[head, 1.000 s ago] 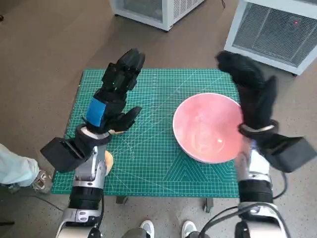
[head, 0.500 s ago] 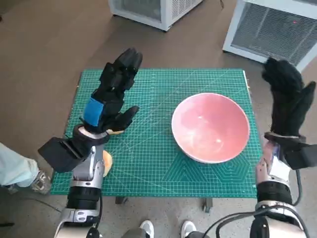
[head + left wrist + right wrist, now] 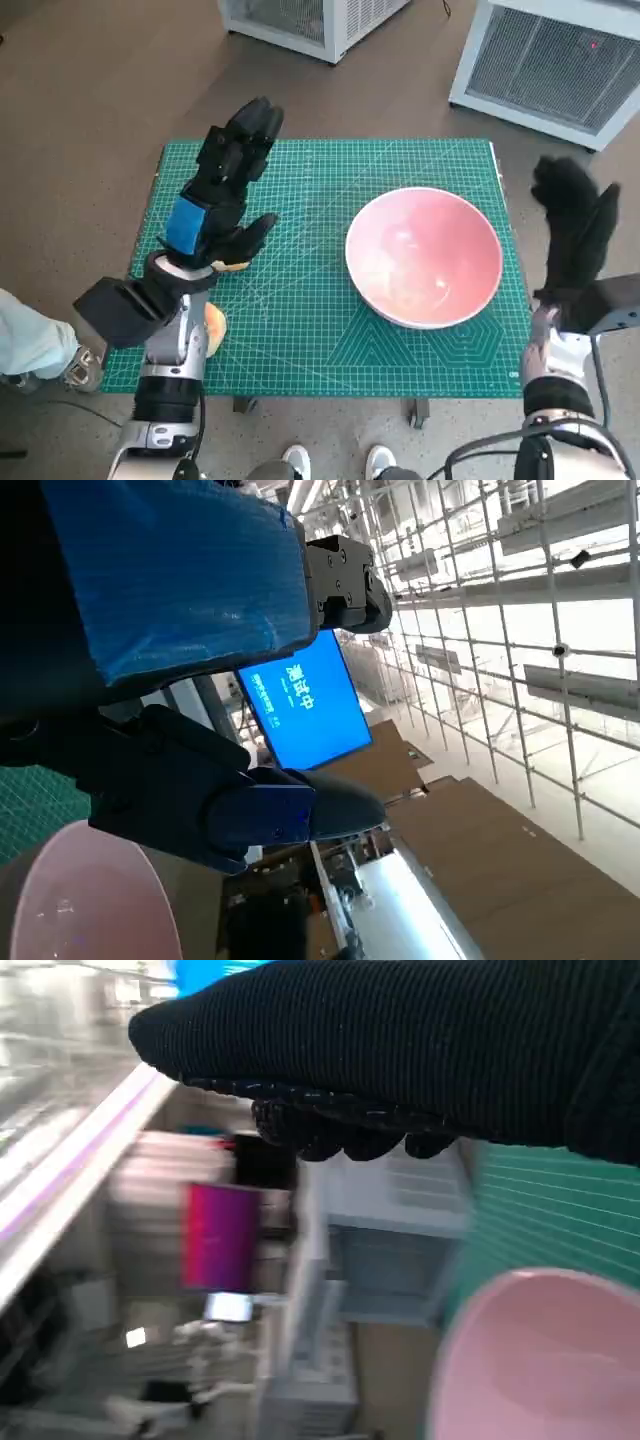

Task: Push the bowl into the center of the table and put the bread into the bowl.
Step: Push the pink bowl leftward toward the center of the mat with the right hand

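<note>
Pink bowl (image 3: 423, 256) sits unmarked between two empty hands, fingers (image 3: 245, 135) spread apart.

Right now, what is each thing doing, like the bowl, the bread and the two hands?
pink bowl: upright, empty, right of the mat's middle.
bread: on the mat's near left part, mostly hidden under the left forearm.
left hand: raised, fingers apart, holding nothing.
right hand: raised beyond the mat's right edge, holding nothing.

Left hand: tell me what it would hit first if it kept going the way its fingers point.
Nothing, as far as the head view shows. The left hand points toward the mat's far edge, over bare mat and then floor. The bowl sits off to its right, out of that line. Its height above the mat is unclear.
</note>
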